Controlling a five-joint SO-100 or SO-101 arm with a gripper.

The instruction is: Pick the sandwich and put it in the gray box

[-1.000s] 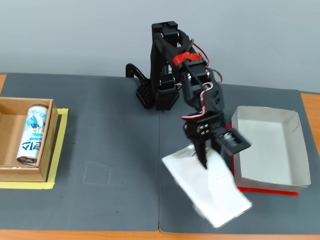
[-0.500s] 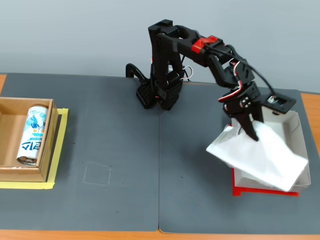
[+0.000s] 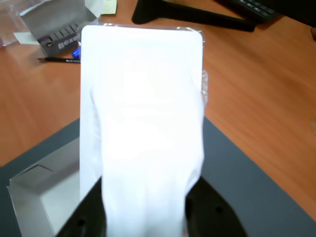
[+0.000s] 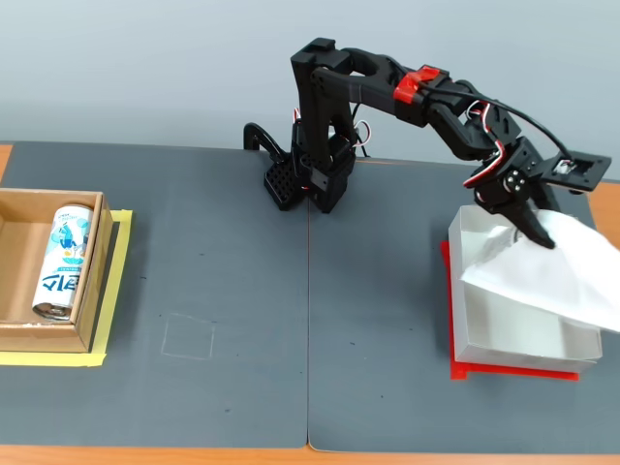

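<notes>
The sandwich [image 4: 547, 271] is a flat white plastic-wrapped package. My gripper [image 4: 528, 225] is shut on its upper end and holds it tilted in the air over the gray box [image 4: 513, 334], a shallow light-gray tray on a red base plate at the right of the fixed view. The package's lower end hangs out past the tray's right side. In the wrist view the sandwich [image 3: 143, 128] fills the middle, between my black fingers [image 3: 89, 217] at the bottom. A corner of the gray box [image 3: 34, 190] shows at lower left.
A brown cardboard box [image 4: 19, 325] on yellow tape at the left holds a blue-and-white can [image 4: 66, 260]. The arm's base [image 4: 315, 174] stands at the back centre. In the wrist view a monitor stand [image 3: 192, 15] and a small gray carton [image 3: 57, 27] lie on the wooden desk.
</notes>
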